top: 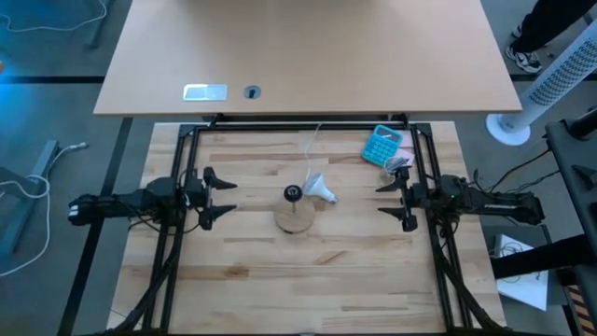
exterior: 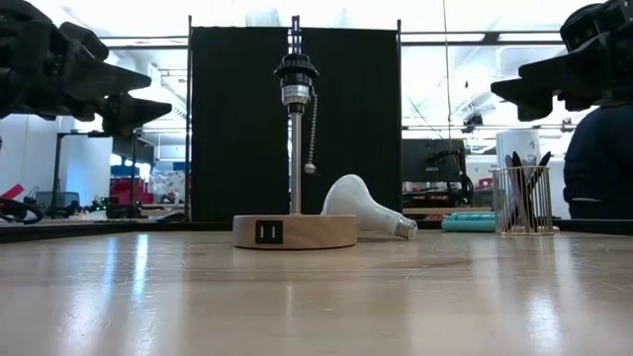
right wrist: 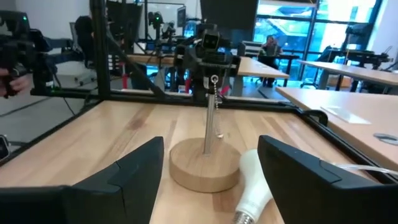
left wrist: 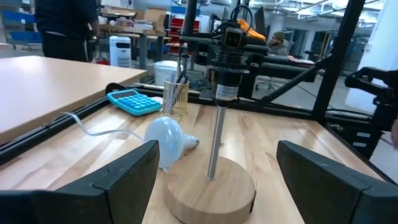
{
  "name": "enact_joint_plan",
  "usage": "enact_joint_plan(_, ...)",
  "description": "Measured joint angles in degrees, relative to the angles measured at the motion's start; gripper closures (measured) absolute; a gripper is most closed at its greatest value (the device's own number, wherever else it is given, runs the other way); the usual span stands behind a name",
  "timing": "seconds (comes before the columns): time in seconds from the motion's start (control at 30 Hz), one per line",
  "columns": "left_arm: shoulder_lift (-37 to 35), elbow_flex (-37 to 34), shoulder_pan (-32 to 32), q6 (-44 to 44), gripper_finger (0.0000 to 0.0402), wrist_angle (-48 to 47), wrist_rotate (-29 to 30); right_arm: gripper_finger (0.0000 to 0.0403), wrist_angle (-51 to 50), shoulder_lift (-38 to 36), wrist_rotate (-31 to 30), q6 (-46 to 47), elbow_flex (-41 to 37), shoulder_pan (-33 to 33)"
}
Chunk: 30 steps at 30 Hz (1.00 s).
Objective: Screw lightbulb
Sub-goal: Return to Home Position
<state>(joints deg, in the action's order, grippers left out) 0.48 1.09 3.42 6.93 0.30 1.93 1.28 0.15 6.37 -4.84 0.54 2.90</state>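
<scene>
The white lightbulb [top: 322, 189] lies on its side on the wooden table, just to the right of and behind the round wooden lamp base [top: 297, 218], its metal base end [exterior: 406, 228] pointing right. A metal post rises from the base and carries a black socket [exterior: 296, 71] with a pull chain. My left gripper [top: 224, 198] hovers open at the table's left, pointing level toward the lamp. My right gripper [top: 390, 197] hovers open at the table's right, facing it. The bulb also shows in the left wrist view [left wrist: 163, 138] and the right wrist view [right wrist: 255, 183].
A turquoise calculator [top: 381, 145] and a mesh pen holder [exterior: 525, 199] stand at the far right of the table. A white cord [top: 313, 142] runs from the lamp toward the far edge. A black frame [top: 298, 128] borders the work area.
</scene>
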Motion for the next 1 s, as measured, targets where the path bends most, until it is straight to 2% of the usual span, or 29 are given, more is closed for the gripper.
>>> enact_joint_plan(0.67, 5.79, -0.08, 0.00, 0.21, 0.0086, 1.14, 0.12, 0.0171, 0.00, 1.50, -0.19, 0.22, 0.02, 0.00)
enact_joint_plan(1.0, 10.64, -0.08, 0.00, 0.21, 0.0086, 1.16, 0.10, 0.0168, 0.00, 1.50, -0.21, 0.21, 0.02, 0.00)
